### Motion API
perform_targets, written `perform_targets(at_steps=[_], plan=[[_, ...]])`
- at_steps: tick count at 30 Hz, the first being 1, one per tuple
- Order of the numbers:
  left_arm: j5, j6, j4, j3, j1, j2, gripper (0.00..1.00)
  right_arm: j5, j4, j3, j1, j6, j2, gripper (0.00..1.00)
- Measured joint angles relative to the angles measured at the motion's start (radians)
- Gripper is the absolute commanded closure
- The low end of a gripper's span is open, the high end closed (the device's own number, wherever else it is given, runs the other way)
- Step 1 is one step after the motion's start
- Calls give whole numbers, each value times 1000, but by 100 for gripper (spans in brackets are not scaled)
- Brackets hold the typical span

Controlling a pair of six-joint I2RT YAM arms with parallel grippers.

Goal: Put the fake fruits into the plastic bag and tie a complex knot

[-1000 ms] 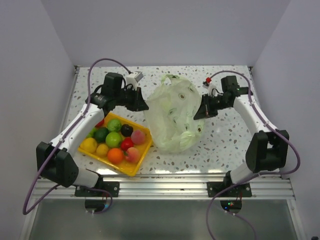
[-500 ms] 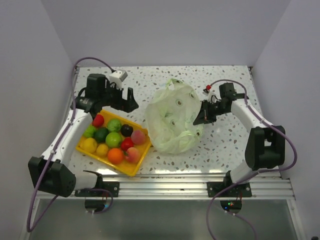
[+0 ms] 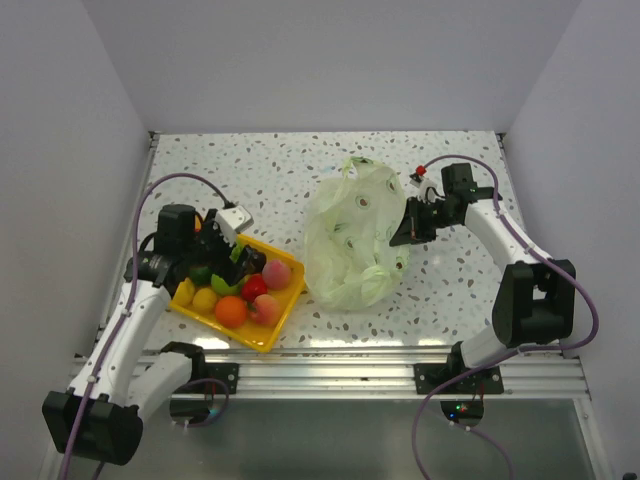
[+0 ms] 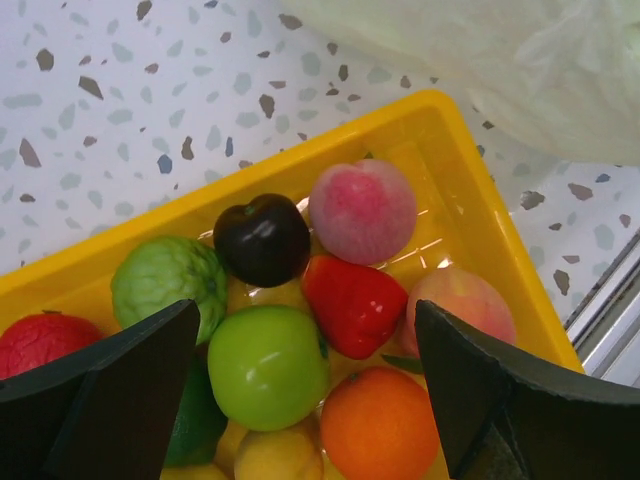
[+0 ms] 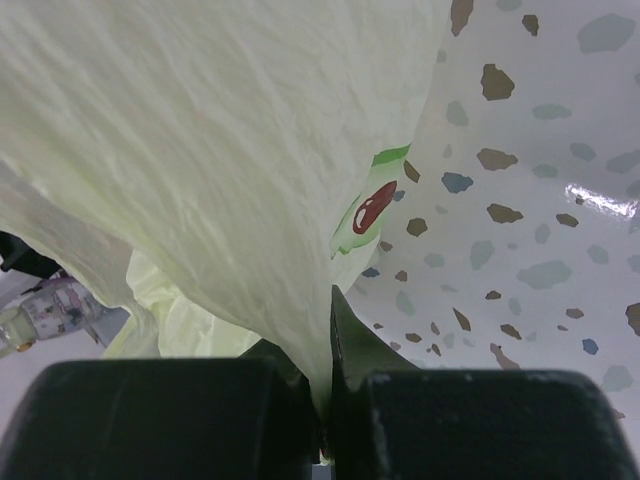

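Bag (image 3: 352, 240) pale green, crinkly, translucent

Speckled white table (image 3: 270, 170) bearing a yellow tray (image 3: 250, 342) and the plastic bag (image 3: 355, 240)
The tray sits at the near left, set at an angle to the table's edge. The pale green bag stands crumpled near the middle, just beside the tray's right corner. The far half shows bare terrazzo flecks.

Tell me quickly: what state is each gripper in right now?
Left gripper: open, empty, over the fruits in the tray.
Right gripper: shut on the bag.
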Motion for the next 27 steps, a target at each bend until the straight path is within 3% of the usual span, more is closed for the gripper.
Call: perform_targets(at_steps=[3, 10, 27], plan=[[-74, 3, 16, 12, 0, 78, 15, 6, 0, 0, 0, 0, 0, 100], [-237, 4, 50, 55, 0, 306, 15, 26, 0, 0, 0, -3, 0, 100], [-394, 8, 185, 54, 0, 485, 20, 26, -3, 0, -1, -7, 2, 100]])
